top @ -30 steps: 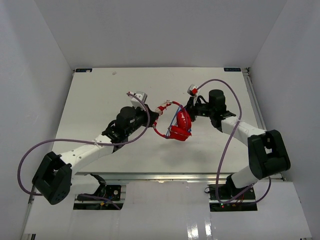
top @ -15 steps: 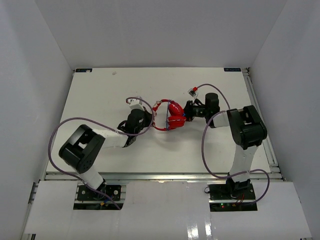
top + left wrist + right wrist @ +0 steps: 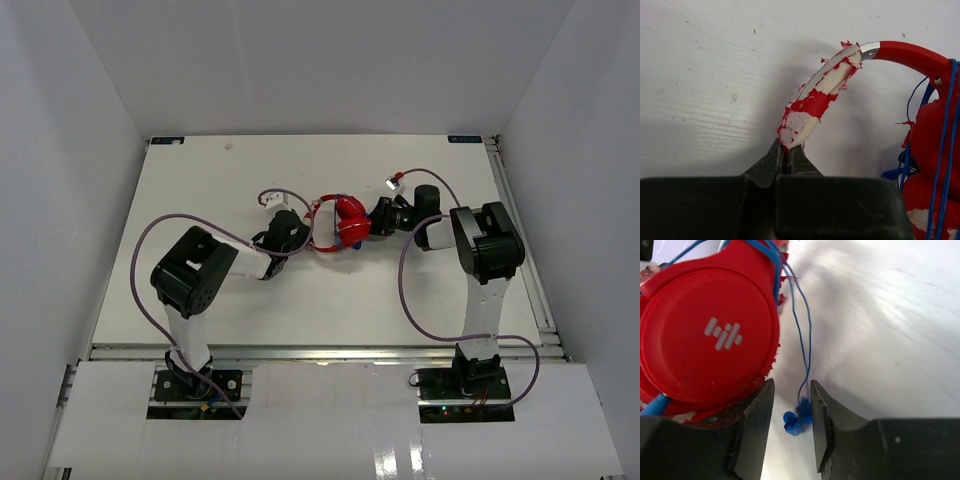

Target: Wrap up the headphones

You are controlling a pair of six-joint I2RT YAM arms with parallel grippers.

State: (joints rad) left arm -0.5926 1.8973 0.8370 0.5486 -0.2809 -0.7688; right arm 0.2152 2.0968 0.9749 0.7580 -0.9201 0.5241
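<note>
The red headphones [image 3: 345, 222] lie at the table's middle between both arms, blue cable wound round the earcups. My left gripper [image 3: 786, 150] is shut on the middle of the peeling red-and-white headband [image 3: 812, 107]; in the top view it [image 3: 303, 232] sits just left of the headphones. My right gripper [image 3: 791, 405] is open, its fingers either side of the small blue plug [image 3: 797, 420] lying on the table, beside a red earcup [image 3: 707, 335]. In the top view it [image 3: 372, 222] is right of the headphones.
Thick purple robot cables [image 3: 425, 275] loop from both arms over the white table [image 3: 200, 180]. White walls enclose the table on three sides. A metal rail [image 3: 300, 350] runs along the near edge.
Both arms have folded inward and back toward the far middle. The headphones moved down onto the table with them and now lie more compact between the grippers.
</note>
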